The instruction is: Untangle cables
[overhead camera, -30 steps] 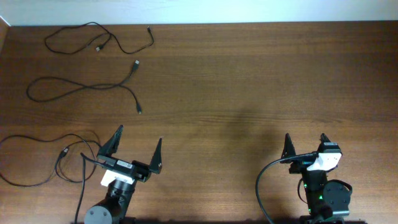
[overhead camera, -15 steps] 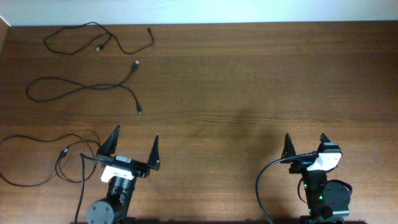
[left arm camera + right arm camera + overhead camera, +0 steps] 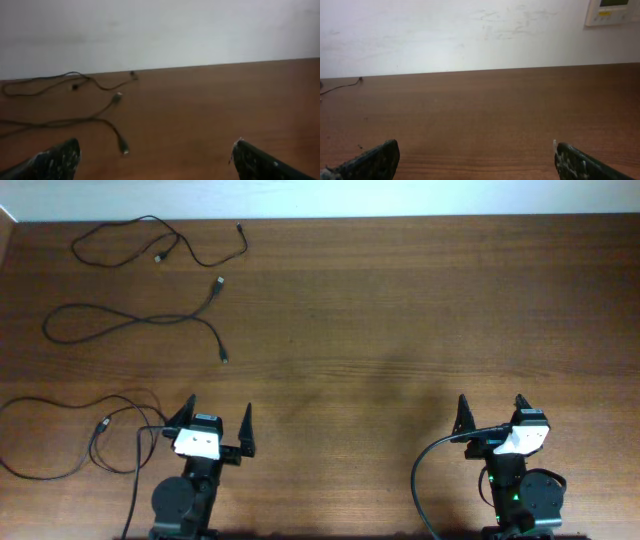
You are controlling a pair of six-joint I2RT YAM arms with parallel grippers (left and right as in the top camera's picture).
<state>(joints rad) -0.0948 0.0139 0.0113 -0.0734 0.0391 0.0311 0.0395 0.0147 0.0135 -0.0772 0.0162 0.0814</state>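
Three thin black cables lie apart on the left of the table. One cable (image 3: 150, 238) is at the far left corner, a second cable (image 3: 130, 322) lies below it, a third cable (image 3: 60, 430) is a loose loop at the near left. The left wrist view shows the far cable (image 3: 60, 82) and the middle cable (image 3: 90, 120) with its plug end. My left gripper (image 3: 217, 420) is open and empty, near the table's front, right of the third cable. My right gripper (image 3: 490, 412) is open and empty at the near right, far from all cables.
The wooden table (image 3: 400, 310) ends at a white wall at the back. A thick black arm cable (image 3: 425, 470) curves beside the right arm. A white wall panel (image 3: 612, 11) shows at the top right of the right wrist view.
My left arm has swung from a rightward tilt to pointing straight at the far wall, and drawn back a little. The cables and the right arm have not moved.
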